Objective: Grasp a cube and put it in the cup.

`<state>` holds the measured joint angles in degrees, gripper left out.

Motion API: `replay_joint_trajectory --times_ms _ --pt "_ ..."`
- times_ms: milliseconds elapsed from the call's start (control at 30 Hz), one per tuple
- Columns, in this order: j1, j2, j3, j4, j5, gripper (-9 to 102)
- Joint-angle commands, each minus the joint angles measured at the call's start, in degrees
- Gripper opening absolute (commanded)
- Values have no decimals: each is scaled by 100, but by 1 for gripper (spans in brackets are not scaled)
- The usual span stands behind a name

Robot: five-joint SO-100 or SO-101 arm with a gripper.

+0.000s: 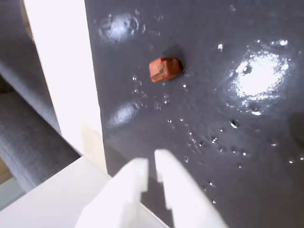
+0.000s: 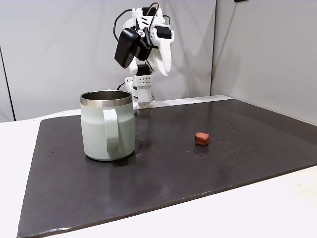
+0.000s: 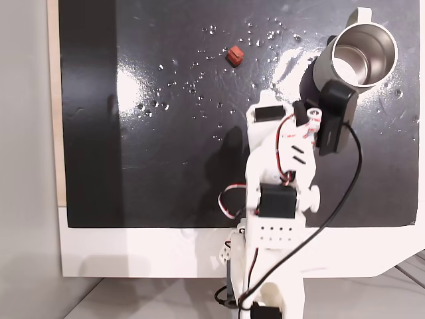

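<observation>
The tiny brick-red cube [image 1: 165, 69] lies alone on the dark wet-looking mat, some way ahead of my gripper [image 1: 152, 161] in the wrist view. The two white fingers stand almost together with only a thin slit and nothing between them. In both fixed views the cube [image 2: 201, 138] [image 3: 234, 55] sits well apart from the pale mint-green mug [image 2: 108, 126] [image 3: 362, 50]. The mug stands upright, handle outward, with its steel inside bare. My arm [image 2: 146, 39] is folded high at the back of the table, away from both.
The dark mat [image 2: 173, 173] covers most of the white table [image 2: 277, 208]; droplets and glare spots speckle it. In the wrist view the mat's edge and a white strip of table [image 1: 61, 71] run along the left. A black camera [image 3: 335, 116] hangs beside the mug.
</observation>
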<state>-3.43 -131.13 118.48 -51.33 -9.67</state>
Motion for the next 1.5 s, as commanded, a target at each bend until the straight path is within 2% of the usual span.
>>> replay_joint_trajectory --times_ms 0,200,467,933,1133,1267,1467 --pt "9 747 -1107 -229 -79 0" --pt "0 2074 -2470 -940 167 0" --pt "44 3349 -3718 -1257 431 0" --pt "316 6161 -7286 -2733 817 0" --pt "431 7532 -9483 -3823 1090 1" --pt "448 9088 -12155 -4948 1169 1" --pt "466 9325 -12067 -4939 1213 2"
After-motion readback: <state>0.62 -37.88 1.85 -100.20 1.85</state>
